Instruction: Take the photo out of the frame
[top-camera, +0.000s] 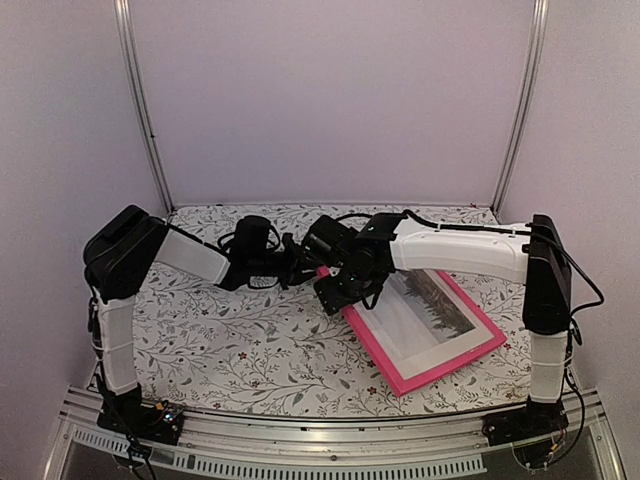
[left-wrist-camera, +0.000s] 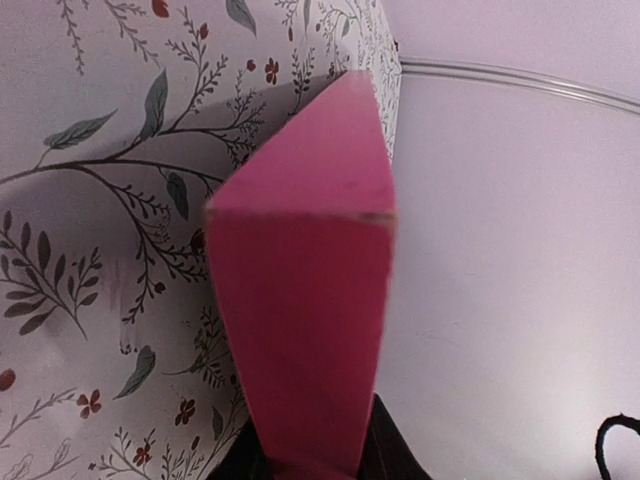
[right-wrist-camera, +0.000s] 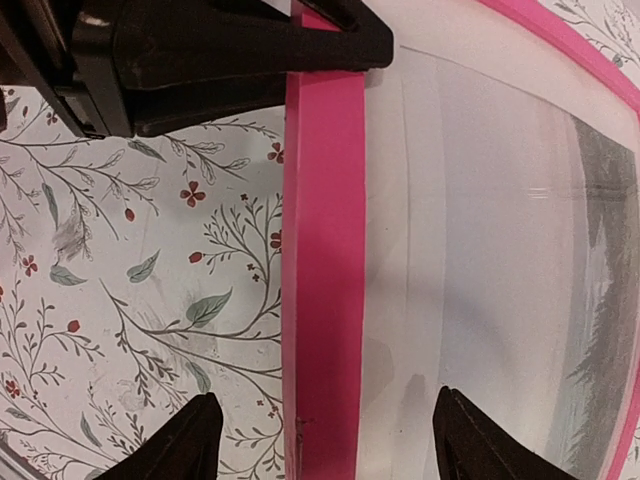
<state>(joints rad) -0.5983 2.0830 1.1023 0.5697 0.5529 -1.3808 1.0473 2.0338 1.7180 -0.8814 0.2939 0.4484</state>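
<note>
**A:** Pale lilac walls (top-camera: 330, 100) all round. What covers the desk (top-camera: 240, 340)?

**B:** A white cloth printed with grey-green leafy sprigs and small red flowers.

**A:** Where is the thin, bright pink rectangular frame (top-camera: 370, 350)?

**B:** On the right half of the desk, turned at an angle, with one corner pointing toward the middle.

**A:** And the large paper photo (top-camera: 420, 320)?

**B:** Inside the frame, face up. It has a wide white border around a print of dark trees under a pale sky.

**A:** What about the left end effector (top-camera: 310, 268)?

**B:** It is closed narrow on the frame's middle corner. Its wrist view shows the pink corner sticking out from between the black fingers.

**A:** Is that corner lifted off the cloth?

**B:** Yes.

**A:** And the right end effector (right-wrist-camera: 330, 440)?

**B:** It is spread wide, holding nothing, just beside the left one. One of its fingertips (right-wrist-camera: 185, 445) is over the cloth and the other is over the photo's white border, with the pink rail between them. I cannot tell whether either one touches down.
</note>
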